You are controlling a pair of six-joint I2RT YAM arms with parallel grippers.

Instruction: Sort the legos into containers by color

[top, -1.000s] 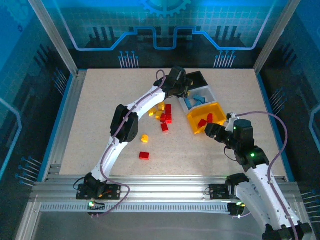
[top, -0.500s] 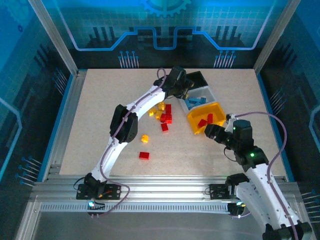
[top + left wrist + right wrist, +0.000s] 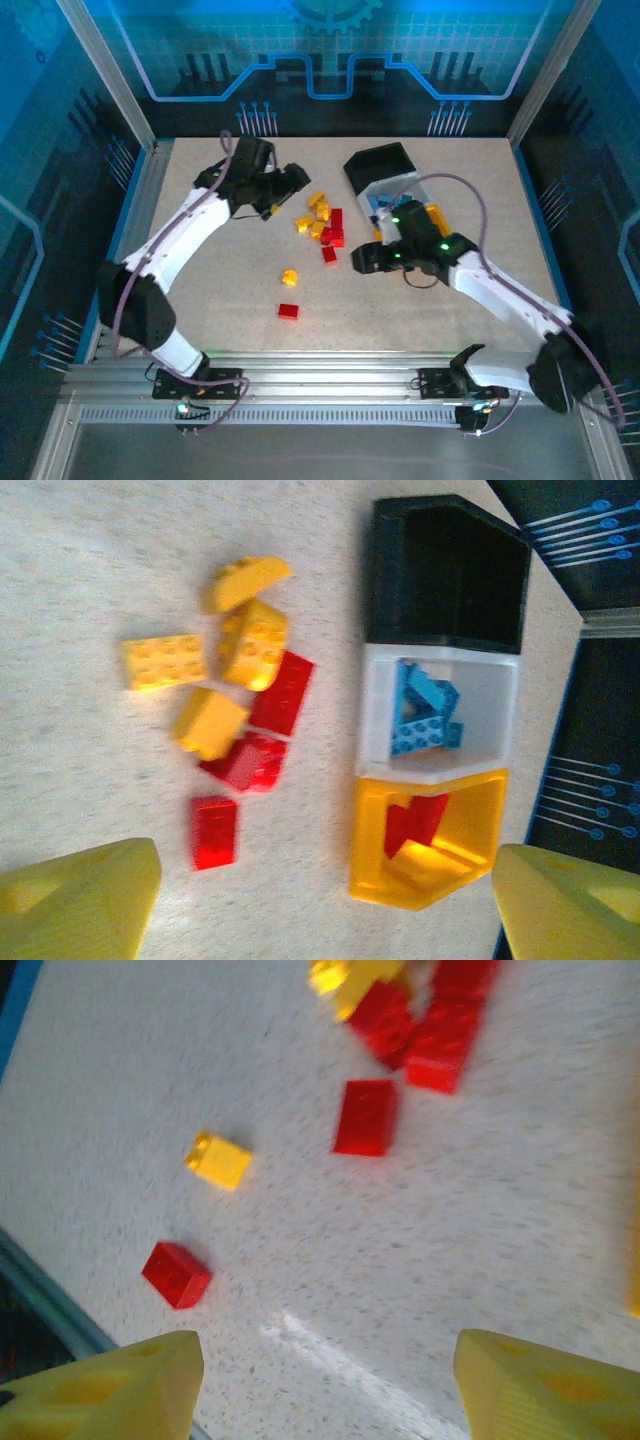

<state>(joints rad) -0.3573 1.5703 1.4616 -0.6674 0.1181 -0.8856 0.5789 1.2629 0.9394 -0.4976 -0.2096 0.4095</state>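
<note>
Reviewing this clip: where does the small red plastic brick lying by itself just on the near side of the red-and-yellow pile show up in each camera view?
Top external: the small red plastic brick sits near picture centre, just below the pile.
Left wrist: small red plastic brick at lower left, below the pile.
Right wrist: small red plastic brick at upper middle, below the pile.
Shared landmark: the pile of red and yellow bricks.

The translucent white bin point(image 3: 378, 720) stands upright in the middle of a touching row, with the black bin point(image 3: 385, 570) against one side and the yellow bin point(image 3: 372, 860) against the other. Blue bricks point(image 3: 425, 715) lie jumbled inside the white bin, and red bricks point(image 3: 415, 820) lie in the yellow bin. Beside the white bin on the surface lies a loose cluster of yellow and red bricks point(image 3: 282, 692). A lone yellow brick point(image 3: 289, 276) and a lone red brick point(image 3: 289, 311) lie well apart from the white bin.
</note>
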